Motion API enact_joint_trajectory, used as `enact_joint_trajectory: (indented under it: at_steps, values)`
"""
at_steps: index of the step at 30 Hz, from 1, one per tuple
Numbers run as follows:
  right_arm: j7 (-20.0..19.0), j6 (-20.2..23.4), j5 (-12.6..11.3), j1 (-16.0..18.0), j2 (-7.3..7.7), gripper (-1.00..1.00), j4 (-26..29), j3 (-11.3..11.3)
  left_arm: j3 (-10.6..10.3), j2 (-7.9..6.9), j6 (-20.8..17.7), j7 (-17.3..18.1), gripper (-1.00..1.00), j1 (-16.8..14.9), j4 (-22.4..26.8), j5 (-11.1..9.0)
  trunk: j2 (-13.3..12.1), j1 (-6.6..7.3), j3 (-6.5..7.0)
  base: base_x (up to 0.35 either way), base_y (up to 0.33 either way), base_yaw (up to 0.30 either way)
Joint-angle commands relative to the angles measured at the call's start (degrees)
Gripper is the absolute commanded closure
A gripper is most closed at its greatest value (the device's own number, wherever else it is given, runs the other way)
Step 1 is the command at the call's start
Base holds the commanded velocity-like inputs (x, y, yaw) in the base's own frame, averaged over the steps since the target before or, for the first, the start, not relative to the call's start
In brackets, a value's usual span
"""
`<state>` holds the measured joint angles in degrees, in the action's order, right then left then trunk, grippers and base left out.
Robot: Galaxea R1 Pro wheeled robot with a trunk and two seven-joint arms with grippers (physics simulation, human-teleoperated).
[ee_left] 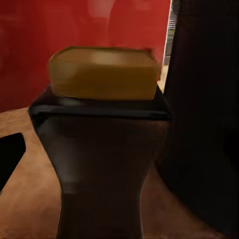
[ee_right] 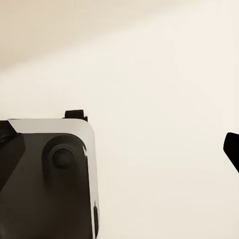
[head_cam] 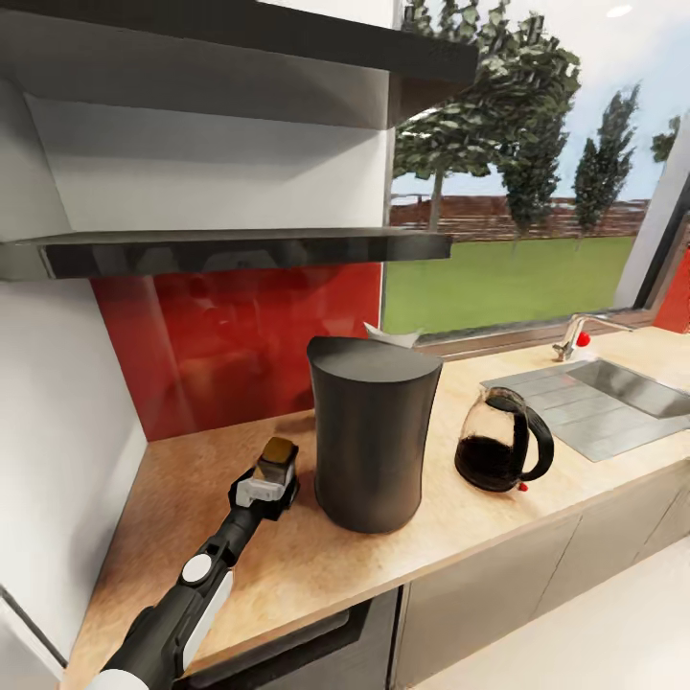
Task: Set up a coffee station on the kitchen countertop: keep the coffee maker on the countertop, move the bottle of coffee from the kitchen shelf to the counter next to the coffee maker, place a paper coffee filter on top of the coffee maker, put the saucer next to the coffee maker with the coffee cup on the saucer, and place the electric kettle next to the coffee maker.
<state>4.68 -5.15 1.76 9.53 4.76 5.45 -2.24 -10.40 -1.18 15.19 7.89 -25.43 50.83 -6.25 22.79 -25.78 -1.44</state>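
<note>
The bottle of coffee point(head_cam: 278, 460), dark with a mustard-yellow lid, stands on the wooden countertop point(head_cam: 211, 450) just left of the tall dark grey coffee maker point(head_cam: 369, 441). My left gripper point(head_cam: 271, 481) sits around the bottle, open. In the left wrist view the bottle point(ee_left: 102, 124) is very close, one black fingertip point(ee_left: 10, 159) stands apart from it, and the coffee maker point(ee_left: 209, 114) is beside it. A white paper filter point(head_cam: 393, 336) peeks out behind the coffee maker. The glass electric kettle point(head_cam: 498, 443) stands to the coffee maker's right. The right wrist view has one dark fingertip point(ee_right: 232, 149) over pale floor.
A steel sink point(head_cam: 613, 393) with a faucet point(head_cam: 580, 335) lies at the far right of the counter. A dark shelf overhangs the red backsplash. A white wall bounds the counter on the left. Part of my base point(ee_right: 50, 174) shows below the right arm.
</note>
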Motion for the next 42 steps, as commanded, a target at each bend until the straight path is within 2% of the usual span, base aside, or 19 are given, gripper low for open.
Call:
enact_joint_trajectory:
  at_steps: [1, 18, 25, 36, 42]
  values:
    - [0.1, -0.2, 0.2, 0.1, -0.01, -1.00, -0.1, -0.2, -0.1, -0.05, 0.1, 0.2, -1.00, -0.1, 0.0, -0.6, 0.1, 0.00, -0.14, -0.332, 0.000, 0.000]
    - [0.1, -0.2, 0.2, 0.1, -0.06, -1.00, 0.0, -0.2, -0.2, -0.05, 0.1, 0.2, -1.00, -0.1, -0.1, -0.5, 0.1, 0.00, -0.14, -0.251, 0.000, 0.000]
    - [0.1, -0.2, 0.1, 0.1, -0.16, -1.00, 0.0, -0.4, -0.3, -0.06, 0.2, 0.8, -1.00, 0.2, -3.4, -0.2, 0.1, 0.00, -0.14, -0.031, 0.000, 0.000]
    - [0.0, -0.3, -0.1, 0.1, -0.32, -1.00, 0.4, -0.6, -0.6, -0.56, 2.4, 1.3, -1.00, 5.0, -4.8, 0.2, 0.1, 0.00, -0.14, -0.002, 0.000, -0.022]
    - [0.0, -0.3, -0.2, 0.1, -0.36, -1.00, 0.4, -0.7, -0.7, -0.78, 2.7, 2.9, -1.00, 8.3, -3.4, 1.9, 0.1, 0.00, -0.14, 0.000, 0.000, -0.226]
